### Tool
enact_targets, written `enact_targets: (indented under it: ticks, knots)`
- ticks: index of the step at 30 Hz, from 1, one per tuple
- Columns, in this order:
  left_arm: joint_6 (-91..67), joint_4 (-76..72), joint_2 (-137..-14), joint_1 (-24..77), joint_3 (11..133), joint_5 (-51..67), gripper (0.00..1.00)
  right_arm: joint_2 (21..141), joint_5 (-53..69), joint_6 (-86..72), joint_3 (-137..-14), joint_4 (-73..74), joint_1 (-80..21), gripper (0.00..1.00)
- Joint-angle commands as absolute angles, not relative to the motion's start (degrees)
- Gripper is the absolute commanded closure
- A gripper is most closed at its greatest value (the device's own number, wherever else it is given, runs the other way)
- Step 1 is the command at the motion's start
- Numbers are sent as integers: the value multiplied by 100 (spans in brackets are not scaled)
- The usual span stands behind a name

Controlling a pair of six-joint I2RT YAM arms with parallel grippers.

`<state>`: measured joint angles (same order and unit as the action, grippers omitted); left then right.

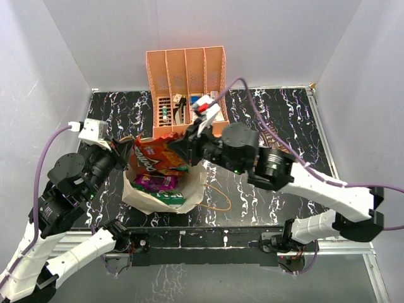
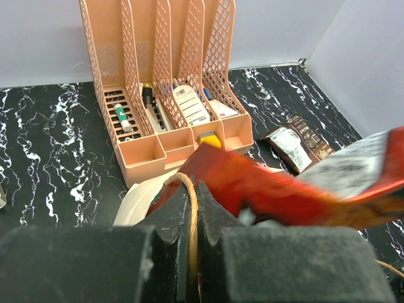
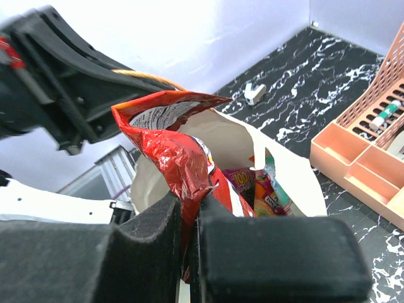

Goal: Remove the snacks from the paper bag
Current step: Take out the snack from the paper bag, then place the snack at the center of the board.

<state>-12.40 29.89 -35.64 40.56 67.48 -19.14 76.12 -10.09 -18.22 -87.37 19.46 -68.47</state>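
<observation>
The tan paper bag [image 1: 192, 189] stands open on the black marbled table, its pale inside [image 3: 284, 170] facing the right wrist camera. My left gripper [image 2: 192, 189] is shut on the bag's brown cord handle [image 2: 191, 218] at the bag's left rim [image 1: 126, 150]. My right gripper [image 3: 189, 205] is shut on the red Doritos bag [image 3: 180, 151], which sticks up out of the bag's mouth [image 1: 154, 158]. More snacks lie inside: a purple packet [image 1: 154, 182], a green one [image 1: 170, 197], an orange one [image 3: 268, 199] and a teal-white one [image 3: 271, 173].
The peach slotted organizer [image 1: 186, 69] with small bottles and boxes stands just behind the bag. A dark brown packet [image 2: 297, 142] lies on the table to its right. The bag's other cord handle [image 1: 218, 199] loops out on the table to the right of the bag.
</observation>
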Motion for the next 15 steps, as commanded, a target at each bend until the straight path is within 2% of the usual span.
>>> enact_targets:
  ticks: [1,8,15]
  knots:
    - [-1212,2716,-3494,4034,6729,-2026,100,6891,-1186,-1956,-8745,1555,-6821,93]
    - [-1231,2689,-3515,4035,6700,-2021,100,6085,-1836,-1936,-8666,1871,-6821,93]
    - [-1236,2698,-3507,4034,6706,-2030,100,5350,-3813,-1859,-8375,2355,-6820,93]
